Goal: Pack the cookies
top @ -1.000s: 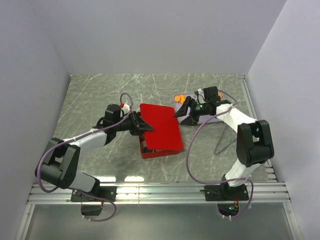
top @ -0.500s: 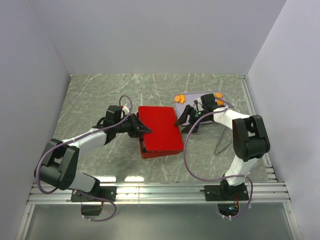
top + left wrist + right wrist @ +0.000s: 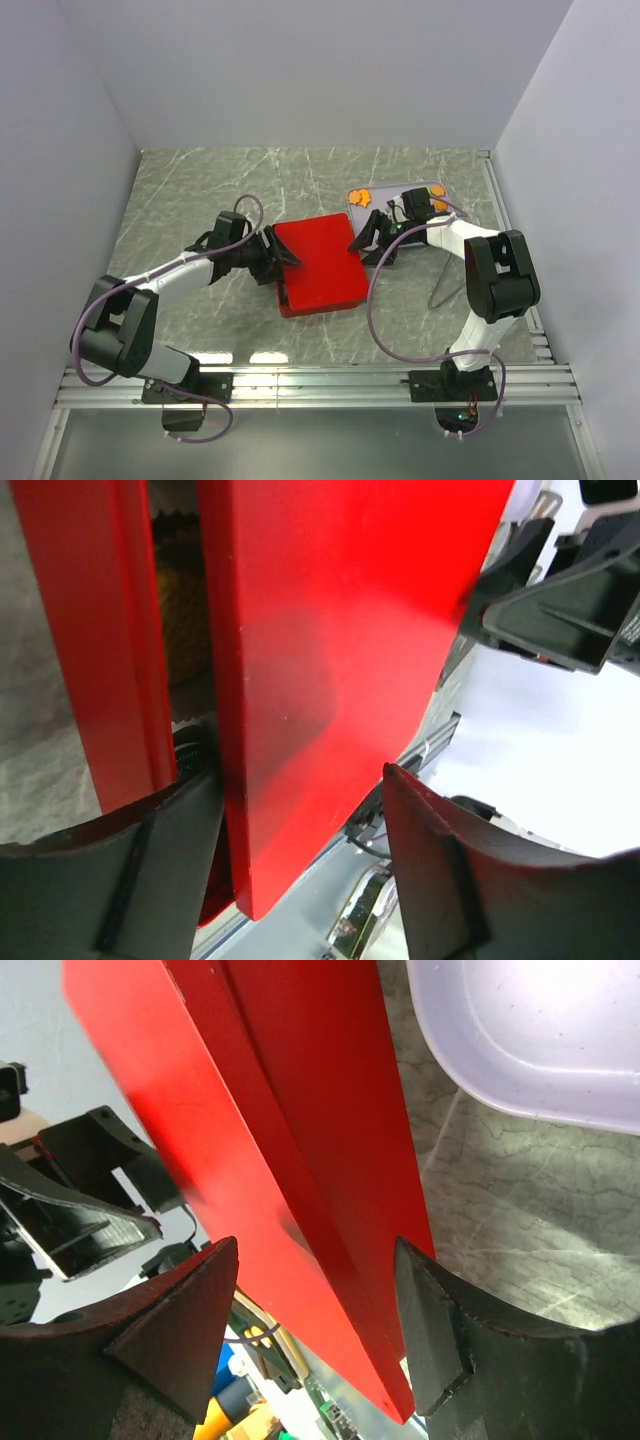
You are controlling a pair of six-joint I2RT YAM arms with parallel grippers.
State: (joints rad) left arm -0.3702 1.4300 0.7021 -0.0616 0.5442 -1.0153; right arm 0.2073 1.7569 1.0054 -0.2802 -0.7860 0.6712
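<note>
A red lid lies on top of the red box, slightly askew. My left gripper is open and straddles the lid's left edge; in its wrist view the lid stands apart from the right finger. A fluted paper cup shows in the gap over the box wall. At the lid's right corner my right gripper is open, with lid and box between its fingers. Orange cookies lie on the lilac tray.
The lilac tray sits just behind and right of the red box, close to my right arm. A thin wire stand rises by the right arm. White walls close in the marbled table on three sides.
My left gripper has opened and let go of the lid, which has settled lower onto the box. My right gripper came down to the lid's right corner and stayed open.
</note>
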